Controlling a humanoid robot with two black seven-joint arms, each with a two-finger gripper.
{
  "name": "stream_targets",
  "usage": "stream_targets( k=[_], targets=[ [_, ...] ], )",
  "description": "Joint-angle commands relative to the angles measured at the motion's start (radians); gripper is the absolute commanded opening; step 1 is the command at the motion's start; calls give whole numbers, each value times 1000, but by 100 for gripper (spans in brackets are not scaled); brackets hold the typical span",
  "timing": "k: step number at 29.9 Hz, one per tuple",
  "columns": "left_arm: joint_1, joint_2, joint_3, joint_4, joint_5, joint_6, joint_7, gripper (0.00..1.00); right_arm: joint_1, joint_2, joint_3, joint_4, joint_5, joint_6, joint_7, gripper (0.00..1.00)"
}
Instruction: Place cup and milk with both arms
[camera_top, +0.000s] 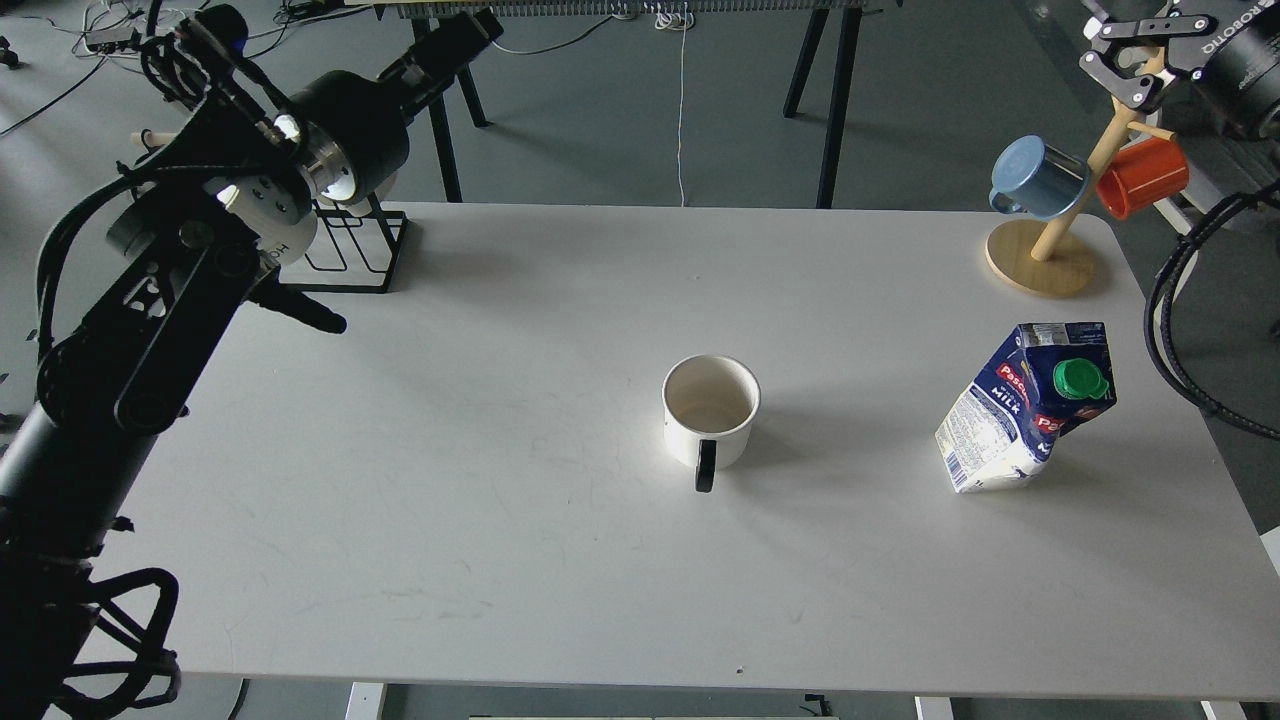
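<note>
A white cup (710, 410) with a black handle stands upright and empty at the middle of the table, handle toward me. A blue and white milk carton (1025, 405) with a green cap stands upright at the right. My left arm is raised high at the back left, and its gripper (468, 35) is dark and far from the cup; its fingers cannot be told apart. My right gripper (1135, 55) is open and empty at the top right, above the mug tree and well behind the carton.
A wooden mug tree (1040, 255) with a blue mug (1035, 178) and an orange mug (1142, 176) stands at the back right corner. A black wire rack (345, 255) with white mugs stands at the back left, partly hidden by my left arm.
</note>
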Motion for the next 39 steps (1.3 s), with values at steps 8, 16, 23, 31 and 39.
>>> stream_targets(
  k=[8, 16, 23, 31, 39],
  targets=[
    [72, -10, -12, 66, -630, 169, -136, 99, -358, -118, 260, 157, 94, 84, -9, 98],
    [76, -27, -24, 112, -744, 166, -139, 99, -579, -241, 303, 158, 293, 155, -9, 98],
    [76, -38, -28, 110, -744, 166, -147, 99, -778, -266, 318, 157, 451, 155, -9, 98],
    [79, -39, -27, 110, -743, 166, -153, 99, -1016, -264, 317, 164, 590, 155, -7, 99],
    [92, -35, -24, 110, -738, 166, -151, 99, -1228, -163, 300, 281, 585, 155, -4, 99]
  ],
)
